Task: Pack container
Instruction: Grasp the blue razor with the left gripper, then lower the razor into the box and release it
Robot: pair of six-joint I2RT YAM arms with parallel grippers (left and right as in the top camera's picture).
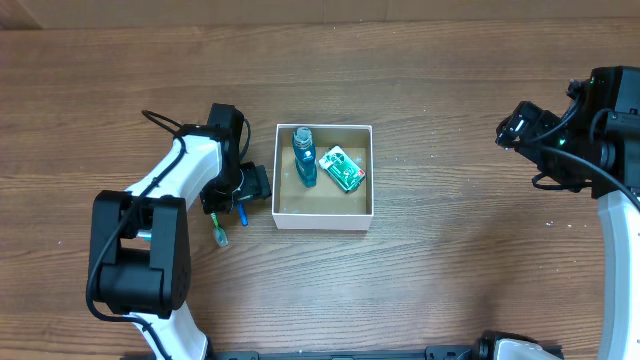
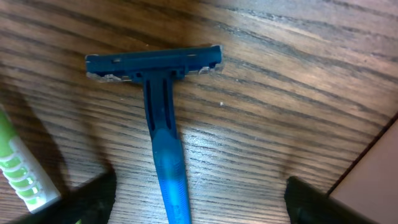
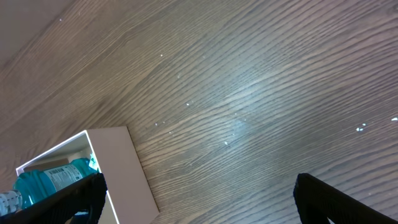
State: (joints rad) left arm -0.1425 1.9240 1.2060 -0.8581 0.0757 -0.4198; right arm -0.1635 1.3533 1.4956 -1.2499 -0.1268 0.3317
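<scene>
Hovered left claw wide open astride razor, gripping nothing, at nine o'clock of box; right claw wide open, empty.

Overhead straight down; wrists low, close (right shares container)

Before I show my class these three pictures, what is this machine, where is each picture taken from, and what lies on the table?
Two robot arms work at a brown wooden table. The wide picture looks down from above; the other two come from a camera on each wrist. A shallow white-walled cardboard box holds a clear blue plastic bottle and a small green packet. The left claw hangs open over a blue plastic razor lying on the table beside the box, with a green-and-white item, possibly a toothbrush, next to it. The right claw is open too, off to the right. Neither holds anything.
</scene>
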